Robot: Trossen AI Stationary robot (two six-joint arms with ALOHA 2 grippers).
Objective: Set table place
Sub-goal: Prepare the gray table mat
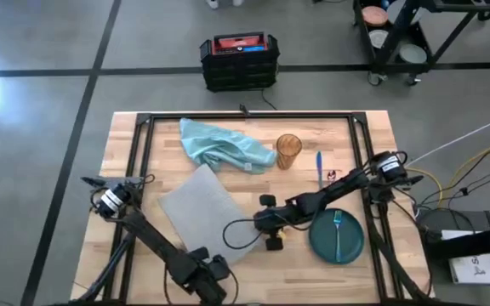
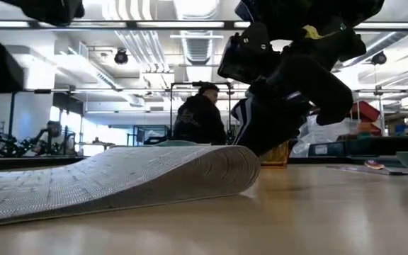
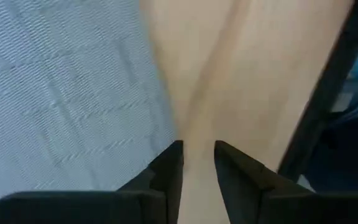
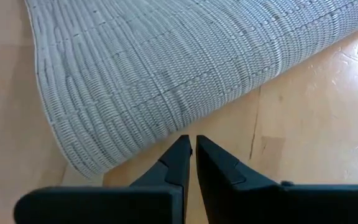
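Note:
The grey woven placemat (image 1: 198,208) lies askew on the wooden table (image 1: 368,136), left of the middle. Its right edge (image 2: 241,170) curls up off the wood. My right gripper (image 4: 190,144) is shut, its fingertips low over the table right at that raised edge (image 4: 123,146). My left gripper (image 3: 197,152) hangs near the table's front edge (image 1: 218,269). It is open by a narrow gap over bare wood, just beside the placemat's near edge (image 3: 61,81), and it touches nothing. My right gripper's shut fingertips stand against the placemat's curled right edge (image 4: 160,140), coming in low from the table's right. Whether they touch the mat, I cannot tell.
A dark green plate (image 1: 351,246) with a fork (image 1: 339,225) on it sits right of the placemat. Behind lie a teal napkin (image 1: 224,144), an amber cup (image 1: 288,151) and a blue utensil (image 1: 319,166). A person (image 2: 200,117) stands beyond the table.

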